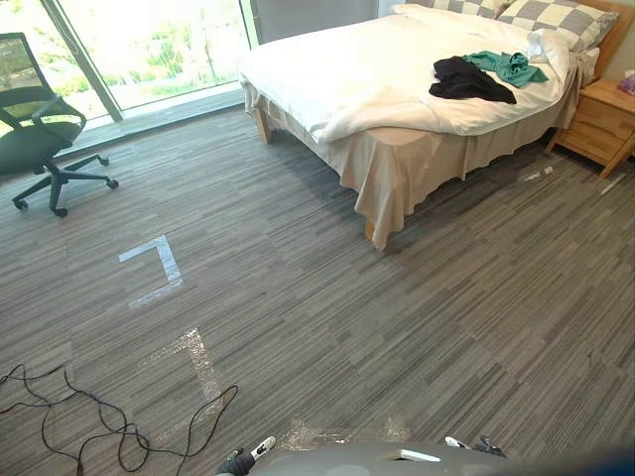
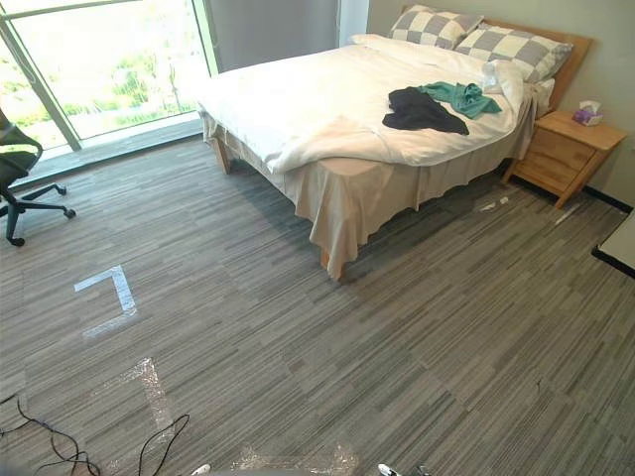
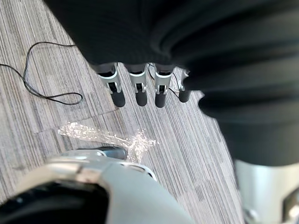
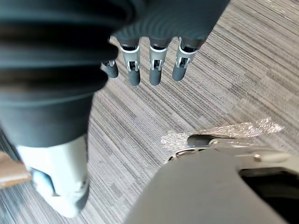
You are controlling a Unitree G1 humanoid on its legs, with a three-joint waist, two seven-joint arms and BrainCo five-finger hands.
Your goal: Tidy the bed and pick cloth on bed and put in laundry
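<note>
Bed (image 1: pixel 377 69) is seen at the far side of the grey floor (image 1: pixel 397 327), covered by a white blanket that is bunched up along its near edge. A black chair (image 1: pixel 35 129) on wheels is parked by the big window (image 1: pixel 149 50), well apart from the bed. A wooden night table (image 1: pixel 602 121) is set just beside the head of the bed, and what may be a tissue box (image 2: pixel 587 113) is kept on it. Two checked pillows (image 1: pixel 561 20) are leaned at the head. A black cloth (image 1: pixel 468 81) is left lying on the blanket near the pillows, and a green cloth (image 1: pixel 509 66) is laid touching it. The left hand (image 3: pixel 139 88) and the right hand (image 4: pixel 154 70) are held over the floor, fingers straight and loose, and nothing is held in either.
</note>
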